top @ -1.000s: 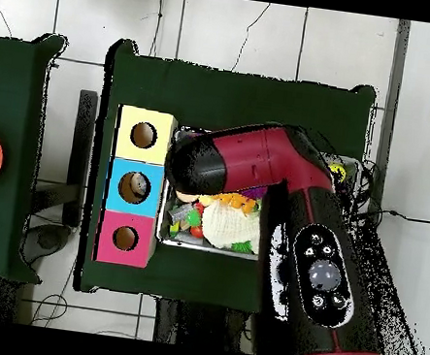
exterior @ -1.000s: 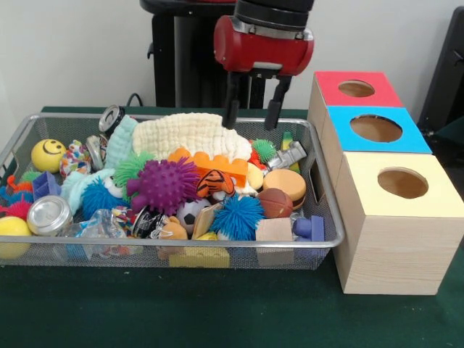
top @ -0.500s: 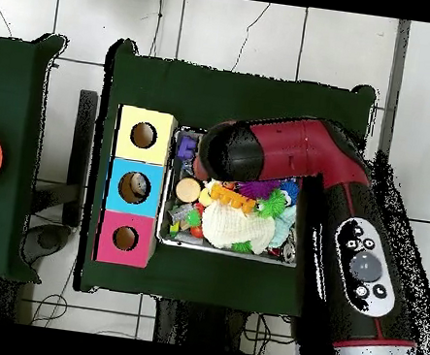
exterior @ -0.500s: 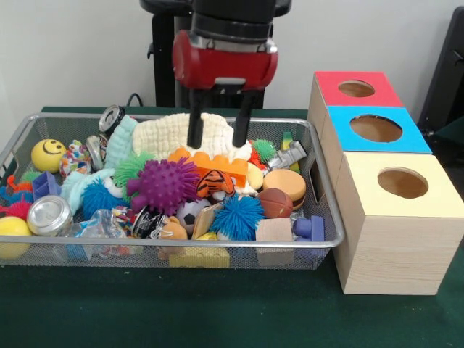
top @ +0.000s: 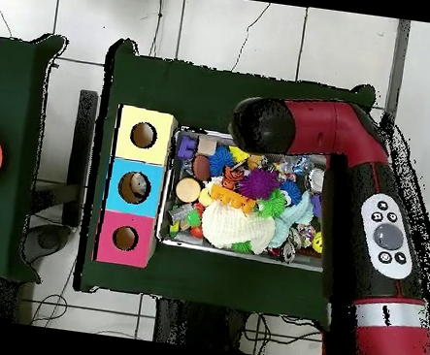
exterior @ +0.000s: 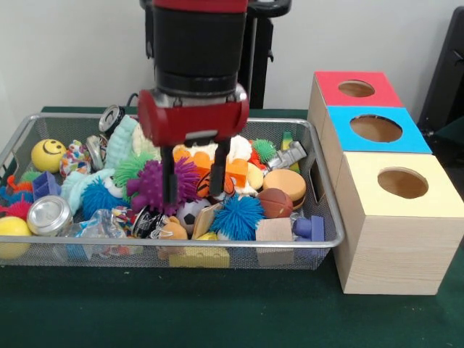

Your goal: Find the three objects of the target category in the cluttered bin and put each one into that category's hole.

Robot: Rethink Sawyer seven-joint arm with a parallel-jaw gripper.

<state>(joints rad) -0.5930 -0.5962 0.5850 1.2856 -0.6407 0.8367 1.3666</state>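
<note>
Bin [exterior: 29, 127] of wire mesh lies lengthwise across the green counter [exterior: 217, 312], heaped with toys; no readable writing shows. Pincer [exterior: 194, 177] hangs with fingers apart, straddling the purple spiky ball [exterior: 156, 185] and tiger toy [exterior: 210, 183]. Red [exterior: 357, 88], blue [exterior: 375, 128] and yellow [exterior: 402, 183] hole boxes stand right.
</note>
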